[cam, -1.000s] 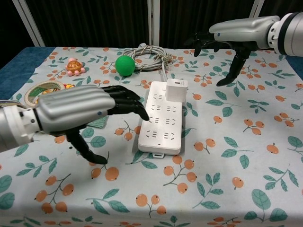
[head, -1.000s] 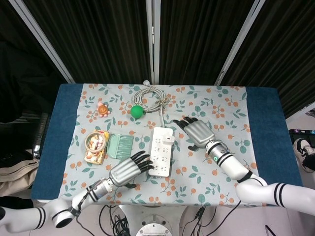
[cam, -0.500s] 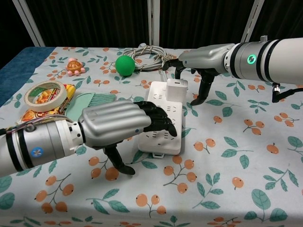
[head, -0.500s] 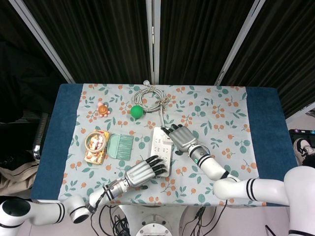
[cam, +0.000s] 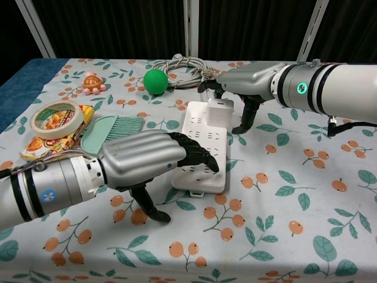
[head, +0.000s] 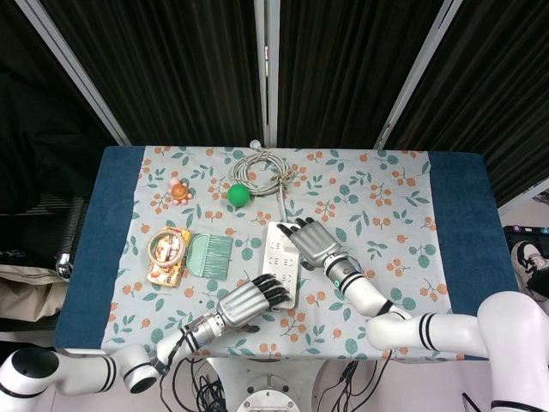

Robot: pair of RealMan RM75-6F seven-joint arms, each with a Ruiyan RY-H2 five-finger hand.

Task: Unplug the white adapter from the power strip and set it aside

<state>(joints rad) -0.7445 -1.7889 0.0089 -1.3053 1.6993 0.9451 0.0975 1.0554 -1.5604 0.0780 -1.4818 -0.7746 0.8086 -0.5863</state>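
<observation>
Left hand [cam: 144,162] rests fingers on the near end of the power strip [cam: 201,147], holding nothing. Right hand [cam: 238,82] hovers spread above the white adapter [cam: 220,111], which we see plugged in mid-table.
</observation>
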